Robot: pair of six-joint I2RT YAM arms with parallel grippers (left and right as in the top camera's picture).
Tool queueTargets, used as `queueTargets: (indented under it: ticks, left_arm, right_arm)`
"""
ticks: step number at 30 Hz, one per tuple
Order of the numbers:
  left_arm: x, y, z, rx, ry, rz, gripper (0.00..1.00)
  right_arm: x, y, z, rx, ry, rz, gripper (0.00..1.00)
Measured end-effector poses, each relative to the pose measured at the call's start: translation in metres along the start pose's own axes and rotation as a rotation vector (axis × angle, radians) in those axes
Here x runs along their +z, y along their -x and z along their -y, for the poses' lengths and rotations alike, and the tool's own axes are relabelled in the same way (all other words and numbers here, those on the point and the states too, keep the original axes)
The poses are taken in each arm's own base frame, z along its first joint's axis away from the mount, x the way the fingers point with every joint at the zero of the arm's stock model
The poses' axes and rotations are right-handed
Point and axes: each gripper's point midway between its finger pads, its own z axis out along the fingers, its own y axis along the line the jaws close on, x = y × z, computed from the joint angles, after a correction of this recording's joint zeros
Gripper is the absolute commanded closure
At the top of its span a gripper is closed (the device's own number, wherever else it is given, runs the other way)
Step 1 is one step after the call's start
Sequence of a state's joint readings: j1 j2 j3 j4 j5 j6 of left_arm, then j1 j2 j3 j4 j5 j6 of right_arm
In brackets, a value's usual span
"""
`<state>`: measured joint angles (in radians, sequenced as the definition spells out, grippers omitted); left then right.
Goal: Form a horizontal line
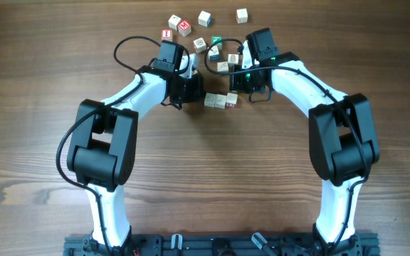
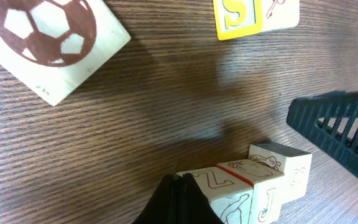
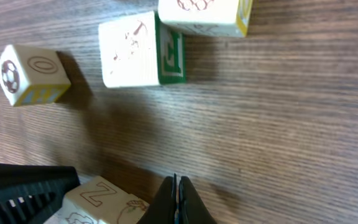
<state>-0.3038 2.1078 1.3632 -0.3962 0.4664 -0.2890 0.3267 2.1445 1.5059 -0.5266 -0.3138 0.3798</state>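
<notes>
Cubes in the horizontal line number three.

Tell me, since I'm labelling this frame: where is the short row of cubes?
In the overhead view the row of cubes lies between the left gripper and right gripper, nearer the robot than the loose cubes.

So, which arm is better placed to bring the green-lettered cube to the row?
Probably right: the green-lettered cube lies ahead of the right claw in its wrist view; the left claw sits at the row.
</notes>
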Motion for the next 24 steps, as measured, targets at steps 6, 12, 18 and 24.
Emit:
queueTargets:
  ticks: [6,12,18,24]
  left_arm:
    - [0.0,0.0,0.0,0.0,-0.001,0.001,0.96]
    - [0.0,0.0,0.0,0.0,0.0,0.0,0.96]
    - [0.0,0.0,0.0,0.0,0.0,0.0,0.96]
    - [0.0,0.0,0.0,0.0,0.0,0.0,0.96]
  right_arm:
    - [0.0,-0.01,0.003,0.008,-0.022,-0.037,0.96]
    - [0.0,-0.012,0.004,-0.011,-0.024,-0.046,0.95]
    - [0.0,-0.015,0.005,-0.05,-0.027,-0.058,0.95]
    - [0.0,-0.015,0.005,-0.059,-0.026,-0.058,0.96]
